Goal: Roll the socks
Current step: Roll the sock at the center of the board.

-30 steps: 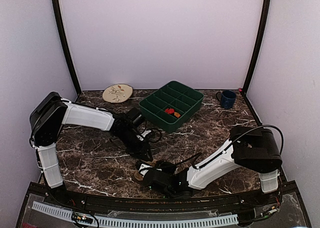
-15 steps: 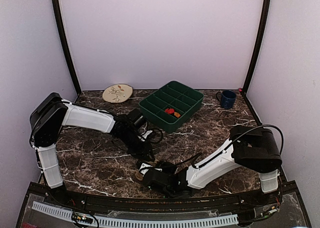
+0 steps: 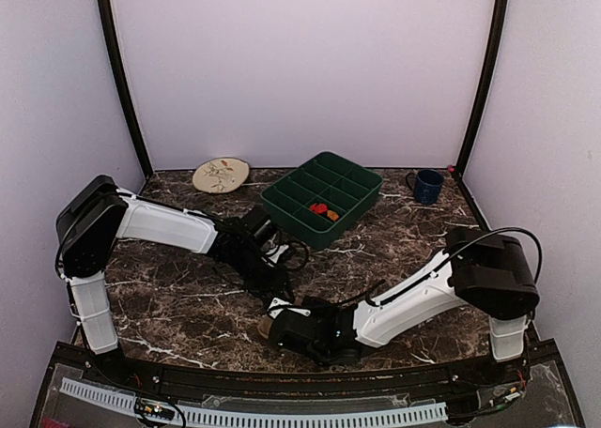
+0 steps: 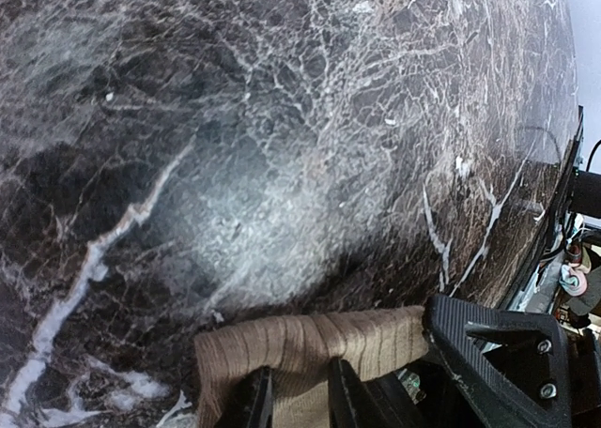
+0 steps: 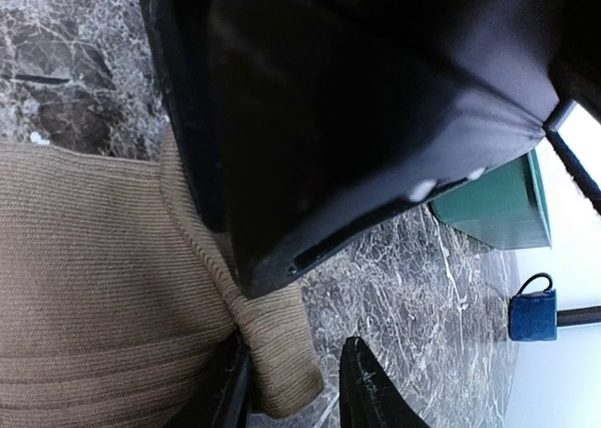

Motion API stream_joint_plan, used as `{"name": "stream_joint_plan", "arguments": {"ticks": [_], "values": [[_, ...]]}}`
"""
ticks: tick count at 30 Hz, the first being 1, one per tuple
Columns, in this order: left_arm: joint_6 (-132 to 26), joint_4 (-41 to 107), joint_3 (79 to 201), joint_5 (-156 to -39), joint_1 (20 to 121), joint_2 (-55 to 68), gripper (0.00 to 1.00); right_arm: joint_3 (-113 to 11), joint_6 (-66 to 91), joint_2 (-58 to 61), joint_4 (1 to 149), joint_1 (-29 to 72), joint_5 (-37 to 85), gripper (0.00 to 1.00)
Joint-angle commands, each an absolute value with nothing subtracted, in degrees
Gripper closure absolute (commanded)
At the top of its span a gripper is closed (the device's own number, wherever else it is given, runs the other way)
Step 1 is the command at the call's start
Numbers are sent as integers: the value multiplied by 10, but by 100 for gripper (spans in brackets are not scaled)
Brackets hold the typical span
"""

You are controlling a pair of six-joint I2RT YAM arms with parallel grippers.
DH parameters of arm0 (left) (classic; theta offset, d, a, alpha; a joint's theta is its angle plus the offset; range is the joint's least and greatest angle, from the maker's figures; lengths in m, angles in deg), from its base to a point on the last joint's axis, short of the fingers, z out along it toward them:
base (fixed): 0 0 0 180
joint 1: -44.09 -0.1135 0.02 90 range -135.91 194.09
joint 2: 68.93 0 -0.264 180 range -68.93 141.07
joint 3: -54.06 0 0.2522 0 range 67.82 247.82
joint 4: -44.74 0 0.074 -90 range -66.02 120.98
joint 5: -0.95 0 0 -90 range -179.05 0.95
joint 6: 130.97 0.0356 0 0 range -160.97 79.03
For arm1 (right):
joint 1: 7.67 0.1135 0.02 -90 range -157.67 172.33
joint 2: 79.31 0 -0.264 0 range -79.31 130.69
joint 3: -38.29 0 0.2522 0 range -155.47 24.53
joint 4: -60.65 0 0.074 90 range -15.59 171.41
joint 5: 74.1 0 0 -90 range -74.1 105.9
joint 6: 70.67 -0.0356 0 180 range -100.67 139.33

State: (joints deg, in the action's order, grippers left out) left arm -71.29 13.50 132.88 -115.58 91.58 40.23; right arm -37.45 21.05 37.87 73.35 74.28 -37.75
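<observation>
Mid-roll, I'd say, on tan sock (image 4: 310,348) at the near bench (image 4: 282,118) edge: left gripper (image 4: 295,381) pinches its fabric, right gripper (image 5: 293,367) straddles its end, clamped or not can't tell; next probably needs the end turned over, fabric taut.

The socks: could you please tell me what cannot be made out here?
Left wrist: the bottom edge cuts off the tan sock and the left gripper, so grip is unclear.
Right wrist: the left gripper's black body hides part of the sock; right gripper grip unclear.
Top external: both grippers cover most of the sock; red-orange bits in the green tray are too small to identify.
No argyle sock is recognizable anywhere.
</observation>
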Motion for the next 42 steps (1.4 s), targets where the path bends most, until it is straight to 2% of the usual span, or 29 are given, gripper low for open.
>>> {"name": "stream_joint_plan", "arguments": {"ticks": [1,15,20,26,34,42], "values": [[-722,106,1296,-1108,925,429,75,-377,174,350,764,738,-365,68],[-730,115,1293,-1105,925,431,76,-345,94,270,792,736,-342,67],[-727,118,1291,-1105,925,432,76,-319,18,222,821,721,-312,67],[-724,123,1285,-1105,925,432,76,-293,-61,158,831,671,-207,67],[-719,120,1278,-1100,925,430,76,-288,-198,138,829,568,15,67],[-716,125,1265,-1095,925,423,76,-225,-352,135,725,487,194,66]]}}
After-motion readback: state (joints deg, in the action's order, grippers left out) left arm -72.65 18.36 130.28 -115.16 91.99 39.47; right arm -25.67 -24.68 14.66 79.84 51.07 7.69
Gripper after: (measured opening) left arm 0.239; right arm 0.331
